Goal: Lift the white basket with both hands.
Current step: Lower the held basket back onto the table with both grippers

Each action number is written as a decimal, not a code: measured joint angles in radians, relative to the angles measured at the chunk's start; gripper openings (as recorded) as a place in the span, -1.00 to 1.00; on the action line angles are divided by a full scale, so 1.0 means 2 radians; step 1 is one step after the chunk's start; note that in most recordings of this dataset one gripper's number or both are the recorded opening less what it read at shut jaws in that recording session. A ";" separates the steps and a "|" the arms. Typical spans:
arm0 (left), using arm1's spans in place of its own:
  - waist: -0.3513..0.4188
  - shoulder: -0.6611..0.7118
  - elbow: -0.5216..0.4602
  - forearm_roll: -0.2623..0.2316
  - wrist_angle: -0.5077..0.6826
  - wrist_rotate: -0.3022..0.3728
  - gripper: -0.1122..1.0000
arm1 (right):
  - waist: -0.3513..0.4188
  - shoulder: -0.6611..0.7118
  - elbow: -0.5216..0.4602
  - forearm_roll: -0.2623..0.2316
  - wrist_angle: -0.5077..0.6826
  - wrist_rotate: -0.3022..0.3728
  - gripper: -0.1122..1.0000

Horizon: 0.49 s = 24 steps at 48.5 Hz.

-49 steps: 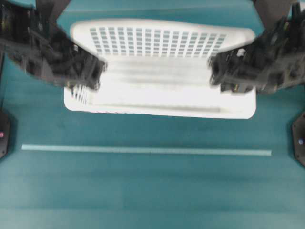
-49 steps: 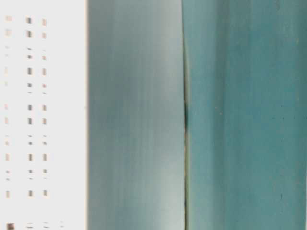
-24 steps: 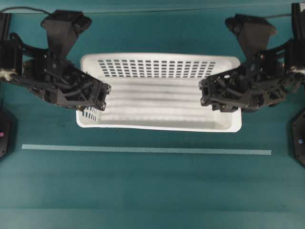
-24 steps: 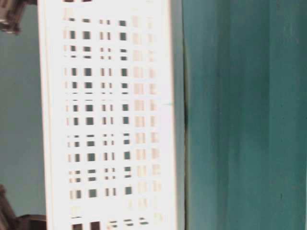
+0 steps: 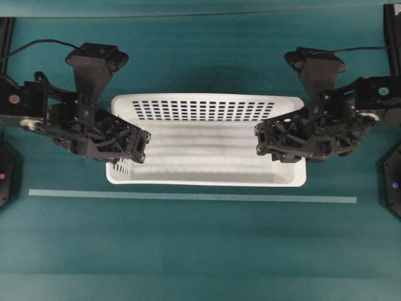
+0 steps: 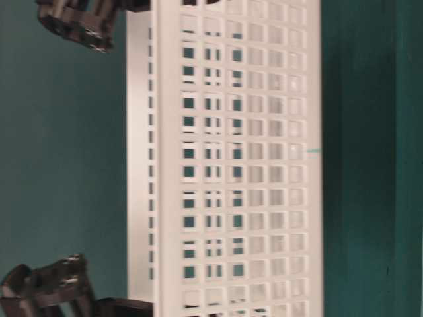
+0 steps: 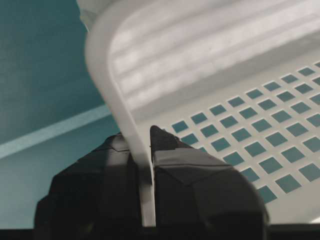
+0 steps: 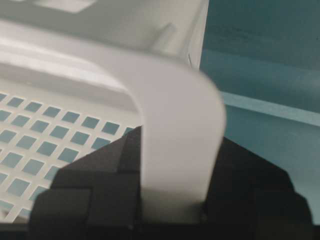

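Grippers clamped the two short ends of the white basket [image 5: 207,141], which sat over the teal table [image 5: 200,251] with its long side parallel to a pale tape line [image 5: 188,197] just in front of it. The left gripper [image 5: 131,147] pinched the left end wall: the left wrist view showed its black fingers [image 7: 195,175] pressed against both faces of the rounded rim, with slotted wall beside them. The right gripper [image 5: 266,138] held the right end the same way, its jaws closed on a broad stretch of white rim in the right wrist view. From table level the slotted long wall [image 6: 238,158] filled the frame, with black gripper parts at both ends. Flat black plates [image 5: 393,188] lay at the table's edges.
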 measured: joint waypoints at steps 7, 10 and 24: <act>-0.001 0.009 0.010 0.001 -0.012 -0.001 -0.87 | -0.001 0.016 0.001 0.000 -0.007 0.000 -0.47; 0.000 0.014 0.014 0.001 -0.016 -0.001 -0.87 | 0.000 0.022 0.002 0.000 -0.008 0.000 -0.47; -0.001 0.026 0.030 0.001 -0.034 -0.001 -0.87 | 0.002 0.044 0.009 0.001 -0.027 0.000 -0.47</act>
